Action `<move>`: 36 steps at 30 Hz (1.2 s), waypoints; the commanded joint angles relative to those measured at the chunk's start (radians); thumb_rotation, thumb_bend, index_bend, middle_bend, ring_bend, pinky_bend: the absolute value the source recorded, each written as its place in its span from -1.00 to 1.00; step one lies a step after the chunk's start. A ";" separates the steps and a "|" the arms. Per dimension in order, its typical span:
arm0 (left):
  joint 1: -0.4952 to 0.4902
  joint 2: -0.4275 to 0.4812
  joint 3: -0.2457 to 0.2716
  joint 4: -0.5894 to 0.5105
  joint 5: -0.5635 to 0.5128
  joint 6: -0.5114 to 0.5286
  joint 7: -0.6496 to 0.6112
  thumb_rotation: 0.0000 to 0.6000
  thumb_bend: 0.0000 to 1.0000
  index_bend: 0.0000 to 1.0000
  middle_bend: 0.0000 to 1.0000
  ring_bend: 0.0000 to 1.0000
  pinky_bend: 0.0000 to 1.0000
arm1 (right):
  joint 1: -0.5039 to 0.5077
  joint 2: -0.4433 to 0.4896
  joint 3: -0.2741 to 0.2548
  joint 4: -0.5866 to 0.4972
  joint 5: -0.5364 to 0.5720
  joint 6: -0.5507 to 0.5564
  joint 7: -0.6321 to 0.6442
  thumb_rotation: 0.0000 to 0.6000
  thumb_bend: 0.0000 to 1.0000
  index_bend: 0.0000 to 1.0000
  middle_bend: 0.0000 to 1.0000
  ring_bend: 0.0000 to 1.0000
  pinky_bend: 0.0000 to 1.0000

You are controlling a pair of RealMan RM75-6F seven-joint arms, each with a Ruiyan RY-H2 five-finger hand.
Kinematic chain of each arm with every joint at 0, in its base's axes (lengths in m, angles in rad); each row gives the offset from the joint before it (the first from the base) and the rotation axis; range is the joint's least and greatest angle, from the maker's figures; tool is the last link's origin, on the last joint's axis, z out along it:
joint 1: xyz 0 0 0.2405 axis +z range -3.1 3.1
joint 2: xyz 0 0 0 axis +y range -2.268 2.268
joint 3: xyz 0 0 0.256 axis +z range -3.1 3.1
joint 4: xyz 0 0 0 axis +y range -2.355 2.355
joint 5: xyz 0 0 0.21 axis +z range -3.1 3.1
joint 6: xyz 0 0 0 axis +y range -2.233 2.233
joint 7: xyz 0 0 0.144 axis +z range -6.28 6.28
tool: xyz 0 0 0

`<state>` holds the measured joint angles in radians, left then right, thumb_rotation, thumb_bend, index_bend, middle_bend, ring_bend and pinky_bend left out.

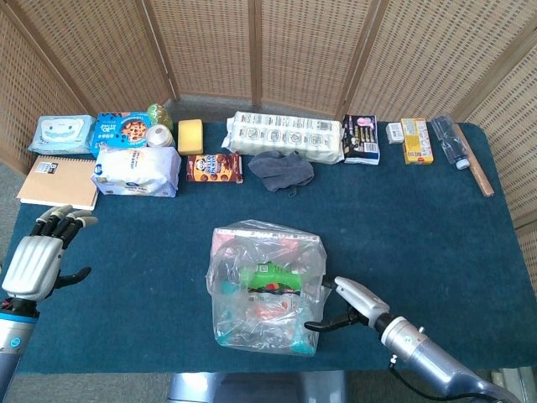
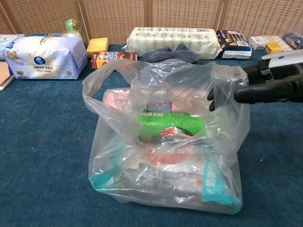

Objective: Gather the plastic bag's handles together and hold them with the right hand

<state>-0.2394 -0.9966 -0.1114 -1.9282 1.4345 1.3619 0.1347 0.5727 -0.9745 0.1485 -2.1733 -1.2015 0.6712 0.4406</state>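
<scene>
Clear plastic bag (image 2: 165,156) of packets sits on the blue desk (image 1: 419,218). Right hand's (image 2: 265,82) black fingers (image 2: 213,99) press its right handle (image 2: 227,90), grip unclear. Left hand (image 1: 38,260) hovers far left, fingers spread, empty.

backdrop: folding screen (image 1: 277,50) of woven wicker panels in brown wood frames, on the far side of the table from both hands
table: dark blue carpet-like cover (image 1: 403,218), stretches under the hands to the screen
floor: grey strip (image 1: 10,180) past the table edge, beyond the left hand
front edge: grey surface (image 1: 243,388) below the table
light: even, soft, no hard shadows
</scene>
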 commanded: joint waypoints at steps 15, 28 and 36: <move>-0.004 -0.014 0.006 0.032 -0.016 -0.008 -0.023 1.00 -0.82 -0.55 -0.56 -0.77 -0.82 | -0.037 -0.010 0.202 -0.004 -0.186 -0.116 0.915 0.10 -0.84 -0.36 -0.35 -0.56 -0.80; -0.010 -0.025 0.010 0.040 -0.022 -0.018 -0.019 1.00 -0.82 -0.56 -0.56 -0.77 -0.82 | -0.060 0.013 0.228 0.029 -0.238 -0.029 1.291 0.12 -0.82 -0.26 -0.19 -0.26 -0.40; -0.015 -0.031 0.011 0.037 -0.027 -0.021 -0.009 1.00 -0.82 -0.55 -0.56 -0.77 -0.82 | -0.058 0.075 0.248 0.035 -0.254 -0.003 1.500 0.10 -0.80 -0.21 -0.08 -0.09 -0.12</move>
<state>-0.2539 -1.0278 -0.1001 -1.8910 1.4077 1.3405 0.1262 0.5140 -0.9238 0.3877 -2.1413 -1.4499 0.6575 1.8947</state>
